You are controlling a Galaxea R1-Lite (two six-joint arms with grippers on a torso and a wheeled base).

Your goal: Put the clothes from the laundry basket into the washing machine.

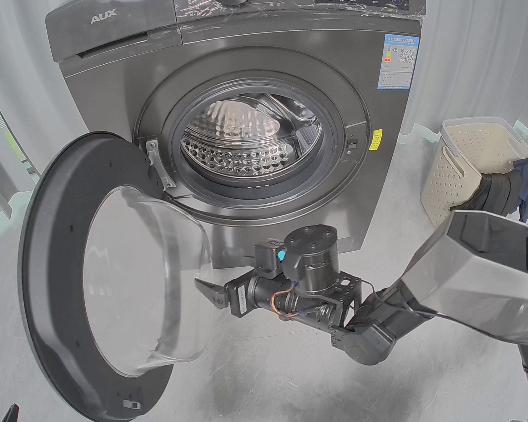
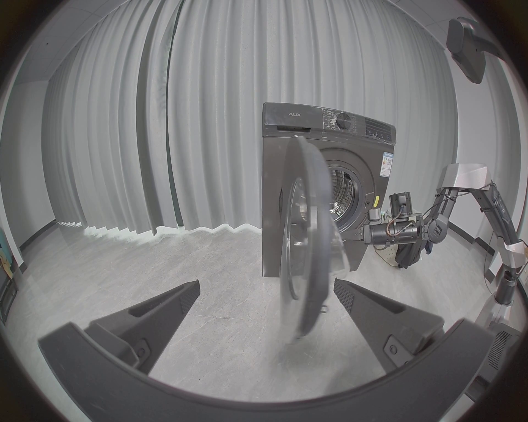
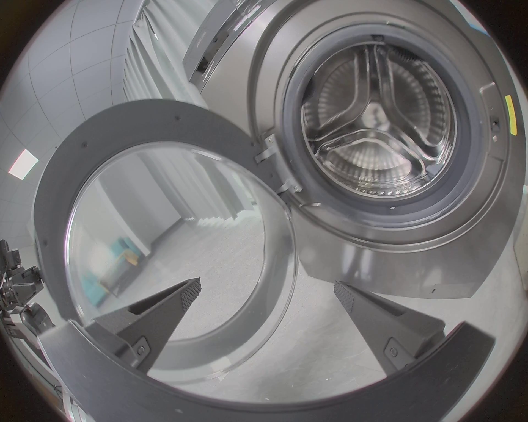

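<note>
We find our right gripper (image 3: pixel 265 286) low before the washer (image 1: pixel 350 85), its door (image 1: pixel 57 270) swung out just left of the gripper, the drum (image 1: pixel 249 138) ahead and above, the basket (image 1: pixel 454 168) with clothes (image 1: pixel 513 186) on its rim well to the right, and our left gripper (image 2: pixel 265 283) far left, nearer us than the door.

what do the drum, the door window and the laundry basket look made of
Drum: shiny perforated metal, probably stainless steel, given its bright reflections.
Door window: clear domed glass or plastic; the floor shows through.
Laundry basket: matte cream plastic, judging by its moulded holes.
</note>
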